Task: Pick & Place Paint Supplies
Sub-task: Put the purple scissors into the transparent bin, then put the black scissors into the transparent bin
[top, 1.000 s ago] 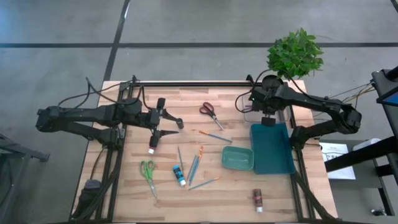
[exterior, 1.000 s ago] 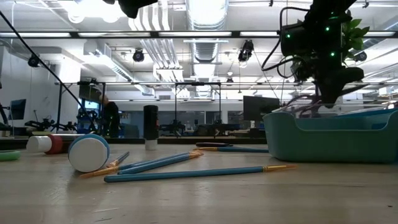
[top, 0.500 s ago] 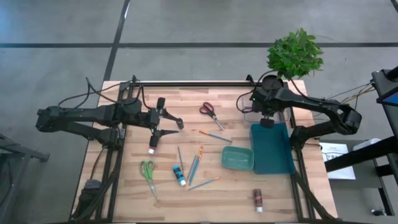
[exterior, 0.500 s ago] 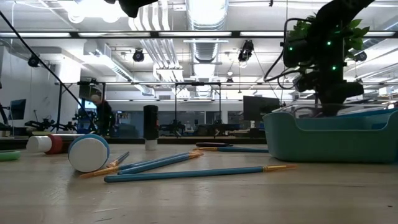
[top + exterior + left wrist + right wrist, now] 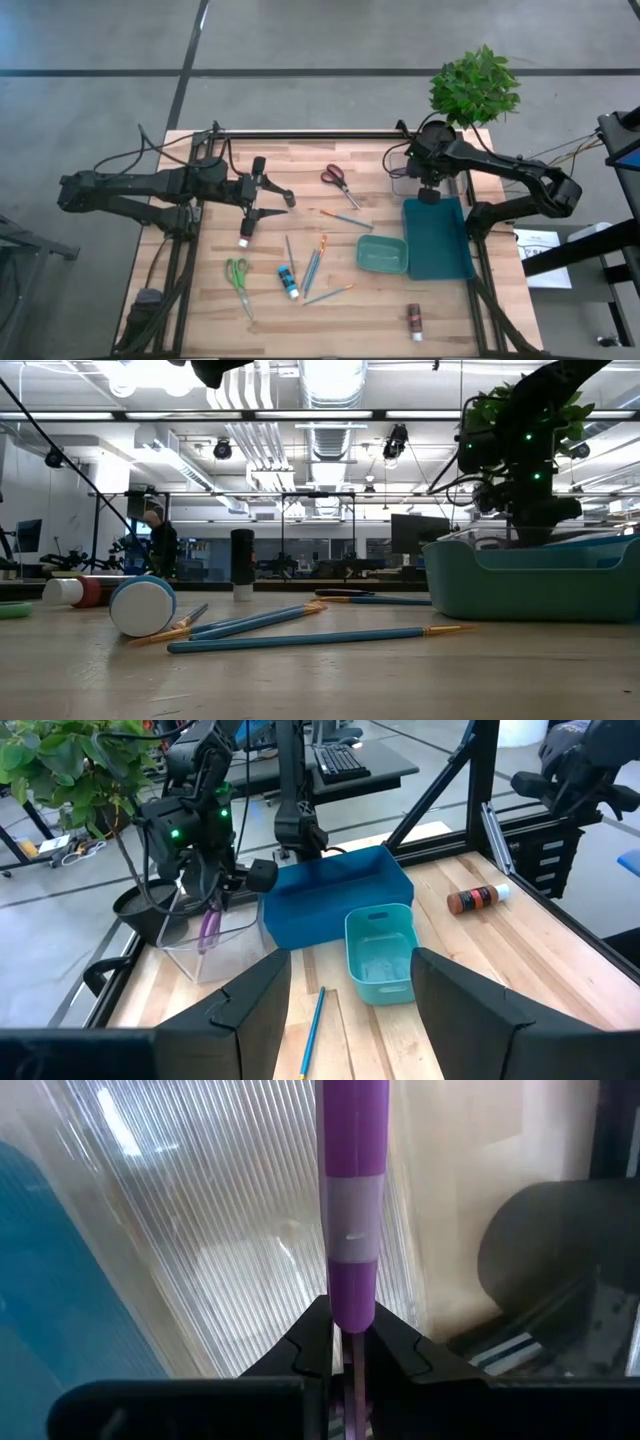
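My right gripper (image 5: 431, 190) hangs at the table's far right, by the plant, shut on a purple stick (image 5: 208, 928). The stick reaches down into a clear ribbed container (image 5: 190, 955). Over the table's left half, my left gripper (image 5: 284, 203) hovers open with nothing between its fingers. Several blue paintbrushes (image 5: 312, 268) lie flat on the wood mid-table, with a blue tube (image 5: 288, 282) beside them. A brown tube (image 5: 414, 320) lies near the front right, and a white-capped tube (image 5: 245, 234) lies below the left gripper. The teal palette (image 5: 383, 254) rests next to a dark teal bin (image 5: 437, 238). My right gripper pinches the purple stick's upper end (image 5: 350, 1312) between its two fingers. The fingers come from above and point steeply down, in line with the stick. The stick hangs upright below them, with its lower part inside the clear container (image 5: 200, 1230).
Red-handled scissors (image 5: 339, 182) lie at the far middle and green-handled scissors (image 5: 238, 275) at the near left. A potted plant (image 5: 475, 85) stands at the far right corner, close behind the right arm. A person moves about in the room beyond the table (image 5: 160, 545).
My right gripper has sunk and shifted a little toward the table's right edge. It has carried the purple stick down behind the dark teal bin's wall. It has stayed shut.
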Tool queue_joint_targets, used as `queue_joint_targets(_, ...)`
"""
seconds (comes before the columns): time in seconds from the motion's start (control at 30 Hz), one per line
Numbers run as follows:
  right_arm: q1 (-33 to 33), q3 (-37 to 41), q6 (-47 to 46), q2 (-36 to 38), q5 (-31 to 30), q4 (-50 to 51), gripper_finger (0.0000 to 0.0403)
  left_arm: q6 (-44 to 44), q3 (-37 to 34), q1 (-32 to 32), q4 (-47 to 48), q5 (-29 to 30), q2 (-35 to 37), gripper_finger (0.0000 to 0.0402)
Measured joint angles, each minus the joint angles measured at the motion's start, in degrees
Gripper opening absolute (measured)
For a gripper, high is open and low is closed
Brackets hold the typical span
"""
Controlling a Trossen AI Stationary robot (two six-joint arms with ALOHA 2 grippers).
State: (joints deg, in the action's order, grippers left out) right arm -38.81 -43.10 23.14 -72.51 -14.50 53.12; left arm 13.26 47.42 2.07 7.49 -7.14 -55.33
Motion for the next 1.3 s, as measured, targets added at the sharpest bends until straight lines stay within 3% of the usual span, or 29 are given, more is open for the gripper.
queue_joint_targets(0.17, 0.0, 0.5, 0.3, 0.0, -0.4, -0.3, 0.0035, 0.1, -0.2, 0.0, 0.0, 0.0, 0.0, 0.0214)
queue_joint_targets(0.43, 0.0, 0.8, 0.5, 0.0, -0.7, -3.1, 0.0119, 0.3, -0.2, 0.0, 0.0, 0.0, 0.0, 0.0214)
queue_joint_targets(0.63, 0.0, 0.4, 0.4, 0.0, -2.3, -3.0, 0.0156, 0.3, -0.2, 0.0, 0.0, 0.0, 0.0, 0.0214)
queue_joint_targets(1.13, 0.1, -5.3, -4.3, 5.9, -3.5, -0.6, 0.0164, 0.2, -1.5, 0.0, -1.5, 0.0, 0.0, 0.0214)
queue_joint_targets(1.3, 0.7, -7.8, -7.2, 10.5, 2.2, -0.6, 0.0164, 0.2, -2.4, 0.0, -1.9, 0.0, 0.0, 0.0214)
